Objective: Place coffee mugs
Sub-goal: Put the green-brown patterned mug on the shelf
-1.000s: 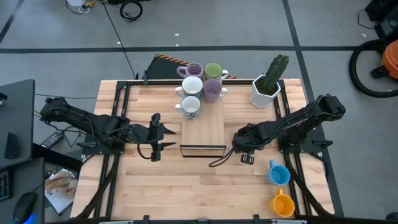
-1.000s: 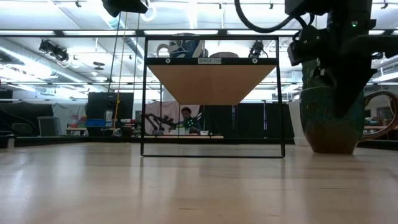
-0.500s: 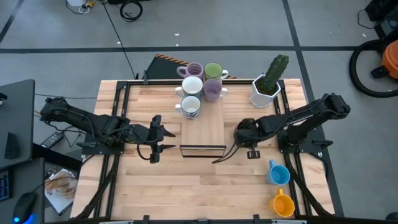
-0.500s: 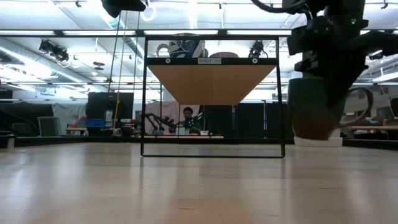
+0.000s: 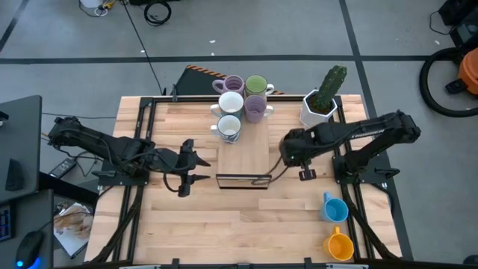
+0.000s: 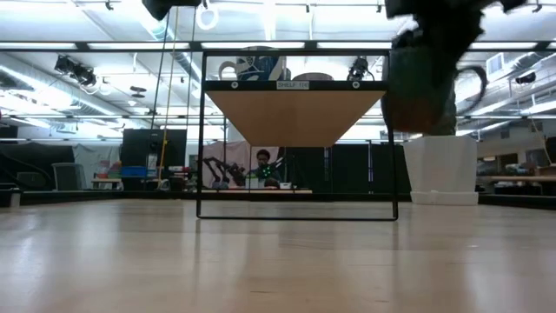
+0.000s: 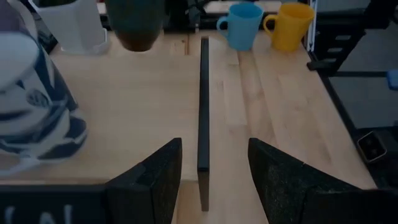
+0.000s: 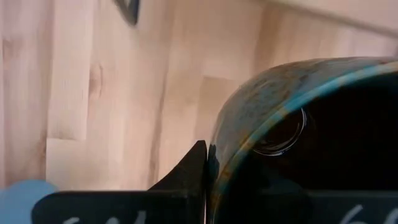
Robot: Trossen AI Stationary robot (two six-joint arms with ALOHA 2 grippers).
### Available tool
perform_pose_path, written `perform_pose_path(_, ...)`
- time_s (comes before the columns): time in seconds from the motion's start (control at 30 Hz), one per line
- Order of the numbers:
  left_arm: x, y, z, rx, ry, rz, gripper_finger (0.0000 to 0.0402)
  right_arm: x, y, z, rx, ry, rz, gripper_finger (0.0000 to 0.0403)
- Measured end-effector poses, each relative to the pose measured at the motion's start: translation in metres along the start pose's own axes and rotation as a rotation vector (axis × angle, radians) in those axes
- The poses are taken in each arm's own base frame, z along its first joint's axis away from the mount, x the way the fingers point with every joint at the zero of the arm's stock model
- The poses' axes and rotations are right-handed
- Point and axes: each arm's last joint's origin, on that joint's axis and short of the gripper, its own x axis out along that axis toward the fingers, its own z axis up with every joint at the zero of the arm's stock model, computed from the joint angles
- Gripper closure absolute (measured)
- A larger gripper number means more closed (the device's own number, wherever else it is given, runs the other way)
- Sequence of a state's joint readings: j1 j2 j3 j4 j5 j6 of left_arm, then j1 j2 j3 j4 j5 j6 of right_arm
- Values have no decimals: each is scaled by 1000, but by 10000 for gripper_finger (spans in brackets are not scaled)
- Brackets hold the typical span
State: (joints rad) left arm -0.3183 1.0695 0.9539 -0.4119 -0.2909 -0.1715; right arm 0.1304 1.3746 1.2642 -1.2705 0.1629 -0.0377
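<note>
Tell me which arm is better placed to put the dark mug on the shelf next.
The right arm. Its tool already grips the dark brown mug, lifted off the table beside the shelf. The left tool hangs open and empty on the other side.

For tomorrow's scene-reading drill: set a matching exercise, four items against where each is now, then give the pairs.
Items:
1. dark brown mug
2. orange mug
3. light green mug
4. left claw

Places:
A. on the shelf, at its far end
B. held in the right claw, off the table
C. near right corner of the table
D. left of the shelf

Pairs: 1-B, 2-C, 3-A, 4-D
</note>
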Motion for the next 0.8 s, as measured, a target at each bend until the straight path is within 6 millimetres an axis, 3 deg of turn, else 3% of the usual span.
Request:
perform_pose_path(0.13, -4, 0, 8, 1, -17, -3, 210, -27, -8, 6, 29, -45, -8, 354)
perform_pose_path(0.27, -7, 1, 9, -10, -22, -3, 210, -39, -11, 19, 9, -72, -7, 354)
perform_pose_path(0.53, -6, 1, 8, -40, -9, -1, 210, -49, -17, 54, -117, -77, 1, 354)
perform_pose_path(0.8, -6, 1, 8, -111, -15, 19, 210, -38, -33, 81, -171, -73, 31, 354)
